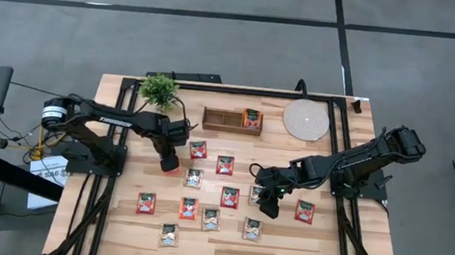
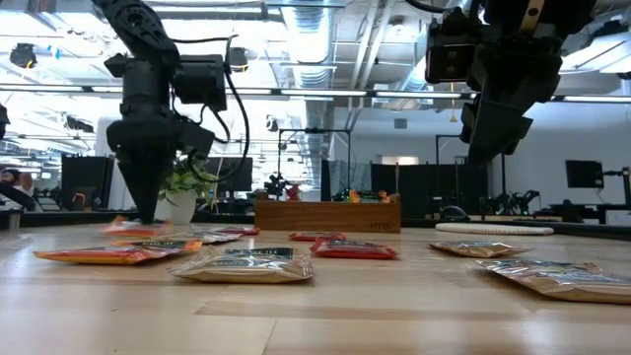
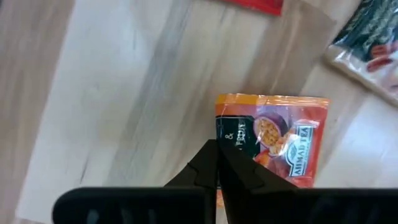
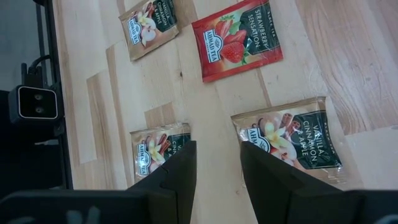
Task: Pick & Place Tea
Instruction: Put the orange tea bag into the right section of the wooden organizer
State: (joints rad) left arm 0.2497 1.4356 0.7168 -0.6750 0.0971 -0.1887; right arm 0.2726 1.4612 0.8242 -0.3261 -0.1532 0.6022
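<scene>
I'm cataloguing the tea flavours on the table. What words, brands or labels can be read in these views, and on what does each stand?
"AHMAD TEA", "STRAWBERRY SENSATION": red sachet.
"VANILLA CINNAMON & APPLE": pale sachet beside the right gripper, whose fingers are open.
"AHMAD TEA", "& ... FRUIT" partly hidden: orange sachet, pinched at its edge by the left gripper.
Arm lettering, tray front and the other sachets: too small to read.

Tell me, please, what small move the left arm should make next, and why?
Probably a short straight lift. The left jaws look shut on an edge of the orange square tea sachet, low at the light wooden table. Raising it should clear neighbouring sachets before carrying toward the long brown wooden tray. The right jaws wait open.
</scene>
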